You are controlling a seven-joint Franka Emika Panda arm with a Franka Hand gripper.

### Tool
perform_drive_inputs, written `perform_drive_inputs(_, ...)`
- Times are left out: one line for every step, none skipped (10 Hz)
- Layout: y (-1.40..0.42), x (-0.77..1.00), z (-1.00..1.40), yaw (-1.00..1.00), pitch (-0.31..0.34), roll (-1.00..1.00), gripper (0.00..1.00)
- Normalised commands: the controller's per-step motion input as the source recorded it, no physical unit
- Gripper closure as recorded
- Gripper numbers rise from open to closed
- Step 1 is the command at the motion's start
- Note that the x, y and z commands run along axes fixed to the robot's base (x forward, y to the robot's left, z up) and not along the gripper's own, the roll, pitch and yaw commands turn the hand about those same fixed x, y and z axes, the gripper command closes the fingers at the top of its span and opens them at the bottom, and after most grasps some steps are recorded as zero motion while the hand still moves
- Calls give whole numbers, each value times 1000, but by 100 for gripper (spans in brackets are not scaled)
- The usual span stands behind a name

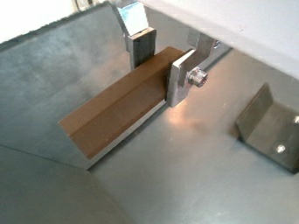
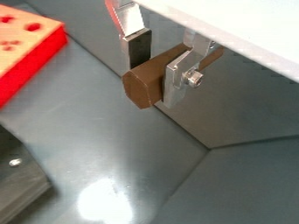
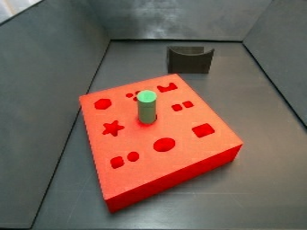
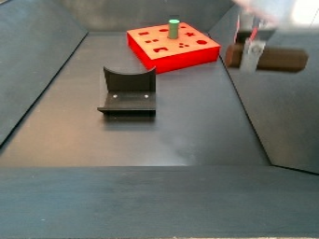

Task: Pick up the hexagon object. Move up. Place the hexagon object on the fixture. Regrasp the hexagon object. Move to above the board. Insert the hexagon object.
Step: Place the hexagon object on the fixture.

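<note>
The gripper [image 1: 156, 63] is closed on the hexagon object [image 1: 114, 112], a long dark brown bar clamped crosswise between the two silver fingers [image 1: 180, 79], near one of its ends in both wrist views. In a wrist view the short end face of the bar [image 2: 142, 86] protrudes just past the gripper [image 2: 158, 59]. In a side view the gripper [image 4: 253, 49] is at the right edge of the scene, clear of the grey floor [image 4: 162, 131], with the bar [image 4: 282, 61] held roughly level. The fixture [image 4: 127, 91] stands on the floor, well apart from the gripper, and also shows in a side view [image 3: 191, 57]. Behind the fixture lies the red board [image 4: 174, 46], with a green peg [image 4: 173, 27] upright in one cutout. A side view shows the board [image 3: 156, 144] and peg [image 3: 145, 106] without the gripper.
</note>
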Motion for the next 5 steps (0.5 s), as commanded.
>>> perform_drive_inputs(-933, 1000, 242, 1000, -21, -64, 100)
perform_drive_inputs(-895, 1000, 223, 1000, -16, -67, 100)
perform_drive_inputs(-819, 1000, 212, 1000, -10, -74, 100)
perform_drive_inputs(-747, 1000, 195, 1000, -6, -78, 100)
perform_drive_inputs(-664, 1000, 173, 1000, -2, -83, 100)
